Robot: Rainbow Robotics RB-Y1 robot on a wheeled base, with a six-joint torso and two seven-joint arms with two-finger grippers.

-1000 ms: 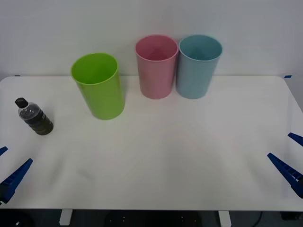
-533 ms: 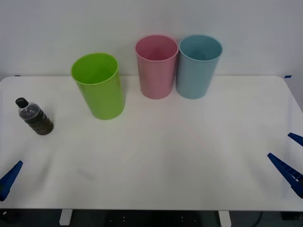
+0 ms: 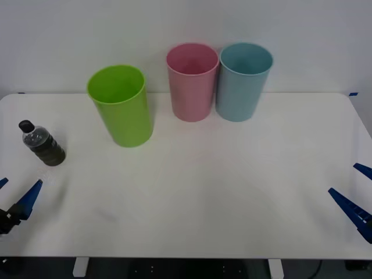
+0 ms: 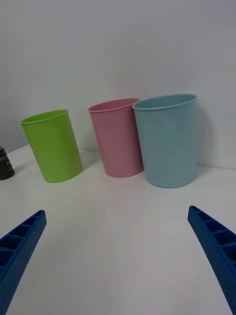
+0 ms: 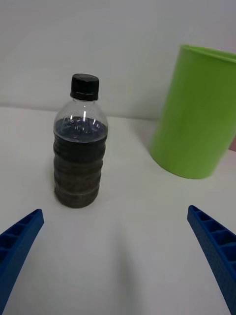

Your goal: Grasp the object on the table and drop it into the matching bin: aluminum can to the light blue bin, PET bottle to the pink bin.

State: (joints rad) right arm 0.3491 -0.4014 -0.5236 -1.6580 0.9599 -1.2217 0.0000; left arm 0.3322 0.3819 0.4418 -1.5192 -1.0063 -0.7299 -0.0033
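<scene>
Front view is showing the bottle (image 3: 42,144) standing upright near the left edge of the white table (image 3: 232,186), its black cap on and dark contents filling most of it. The left gripper (image 3: 13,197) is hovering at the near left corner of the table, close to the bottle but not touching it, with its blue fingers (image 3: 29,199) spread wide; the left wrist view is showing the bottle (image 5: 78,147) standing ahead of the open gap, toward one side, with both fingers (image 5: 17,241) apart at the corners and nothing between them. A lime green bin (image 3: 121,104) is standing to the bottle's right, farther back. Beyond it, the pink bin (image 3: 192,81) and the light blue bin (image 3: 244,81) are standing side by side at the far edge of the table, just beside each other, pink on the left. The right gripper (image 3: 358,197) is waiting at the near right edge of the table, well apart from everything, its fingers (image 4: 216,246) also spread wide and holding nothing.
</scene>
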